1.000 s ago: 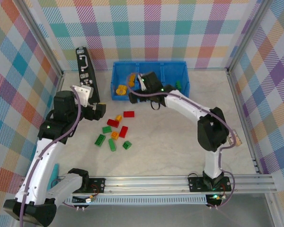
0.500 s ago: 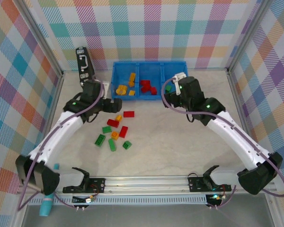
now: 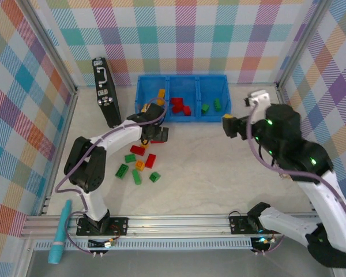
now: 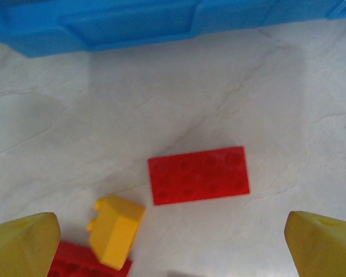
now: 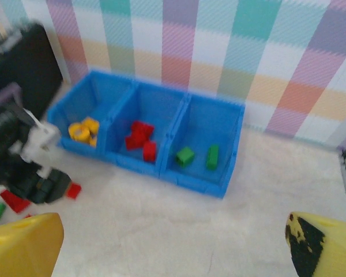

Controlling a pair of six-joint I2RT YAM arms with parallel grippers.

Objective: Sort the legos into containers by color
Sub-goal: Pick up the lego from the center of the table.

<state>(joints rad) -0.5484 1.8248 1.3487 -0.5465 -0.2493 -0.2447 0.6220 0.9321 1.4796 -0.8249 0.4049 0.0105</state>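
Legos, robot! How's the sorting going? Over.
Left gripper open over flat red brick. Right gripper open, empty, raised right of the blue bin. Bin part-filled; loose bricks on table. Nothing blocking.

I see a flat red brick (image 4: 199,175) on the pale table (image 4: 265,86). The blue bin wall (image 4: 132,26) lies beyond it, apart. A yellow brick (image 4: 116,231) sits just down-left, against a second red brick (image 4: 75,262). My left gripper (image 4: 173,248) straddles it, spread wide.

No text, label, brand, number or sign is being displayed legibly on the bin (image 3: 184,83), the legos (image 4: 199,175) or the case (image 3: 105,92) beside the bin.
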